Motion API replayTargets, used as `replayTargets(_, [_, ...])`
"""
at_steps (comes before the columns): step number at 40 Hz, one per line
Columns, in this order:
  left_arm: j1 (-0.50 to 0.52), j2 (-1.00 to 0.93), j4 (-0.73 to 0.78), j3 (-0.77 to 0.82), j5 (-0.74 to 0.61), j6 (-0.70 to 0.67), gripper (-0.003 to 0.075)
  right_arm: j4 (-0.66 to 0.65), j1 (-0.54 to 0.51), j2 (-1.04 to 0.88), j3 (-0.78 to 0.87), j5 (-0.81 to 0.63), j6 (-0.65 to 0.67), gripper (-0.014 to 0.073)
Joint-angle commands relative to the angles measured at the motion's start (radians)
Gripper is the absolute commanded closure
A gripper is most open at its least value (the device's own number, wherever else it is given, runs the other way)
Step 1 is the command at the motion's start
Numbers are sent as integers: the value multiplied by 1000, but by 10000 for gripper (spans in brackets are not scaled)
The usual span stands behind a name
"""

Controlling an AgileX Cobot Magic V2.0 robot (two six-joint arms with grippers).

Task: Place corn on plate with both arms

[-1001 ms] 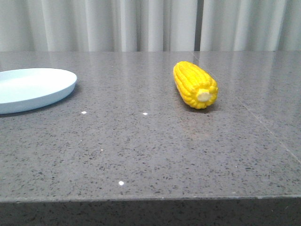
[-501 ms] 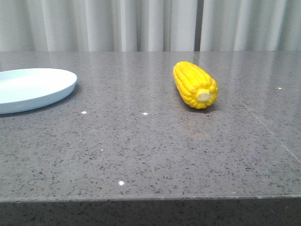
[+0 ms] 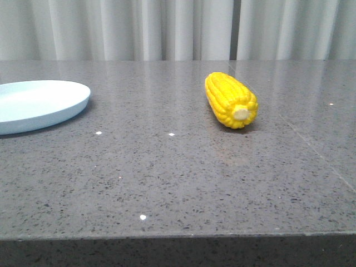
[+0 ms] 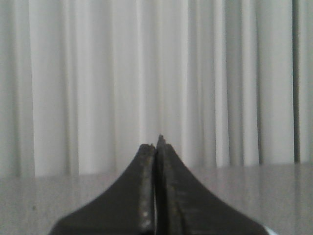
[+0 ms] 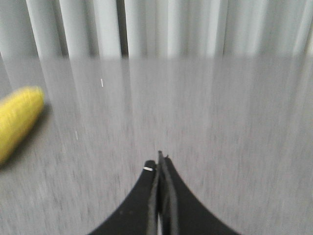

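Observation:
The yellow corn point(image 3: 230, 99) lies on the grey table right of centre, its cream stub end toward the camera. The pale blue plate point(image 3: 39, 104) sits at the left edge of the front view, with nothing on it. Neither gripper shows in the front view. In the left wrist view my left gripper point(image 4: 156, 144) is shut and holds nothing, facing the curtain. In the right wrist view my right gripper point(image 5: 159, 161) is shut and holds nothing above the table, with the corn point(image 5: 17, 120) off to one side and well apart from it.
A grey speckled stone table point(image 3: 183, 178) fills the front view, its front edge near the bottom. A pale pleated curtain point(image 3: 178, 28) hangs behind the table. A seam line point(image 3: 311, 144) runs across the tabletop on the right.
The corn and plate stay where they were. The front view has shifted very slightly, nothing else.

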Motion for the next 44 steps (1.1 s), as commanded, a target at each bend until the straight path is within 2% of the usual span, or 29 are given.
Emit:
replayTargets(1, [-1,18,-9,-121,-33,-10,741,-3,-7,-8,-134,-56,-4,660])
replayTargets(9, [-1,173,-3,-344,262,-10,741,0,-7,128,-354,82,-4,660])
replayTargets(15, [-1,308,-5,-439,414,-10,741,0,-7,257,-473,173,-4,660])
replayTargets(20, [-1,365,-5,-456,439,-10,741,0,-7,332,-515,234,-4,660])
replayTargets(27, [-1,374,-5,-456,423,-10,728,0,-7,347,-518,242,-4,641])
replayTargets(29, [-1,374,-5,-456,423,-10,677,0,-7,347,-518,242,-4,596])
replayTargets(31, [-1,374,-5,-456,423,-10,582,0,-7,347,-518,242,-4,521])
replayTargets(32, [-1,374,-5,-456,423,-10,492,0,-7,347,-518,242,-4,453])
replayTargets(36, [-1,374,-5,-456,423,-10,209,0,-7,347,-518,242,-4,204])
replayTargets(38, [-1,374,-5,-456,423,-10,131,0,-7,347,-518,241,-4,93])
replayTargets(40, [-1,374,-5,-456,423,-10,97,0,-7,347,-518,241,-4,-2])
replayTargets(42, [-1,374,-5,-456,418,-10,102,0,-7,347,-518,241,-4,-54])
replayTargets(44, [-1,374,-5,-456,416,-10,103,0,-7,347,-518,241,-4,-71])
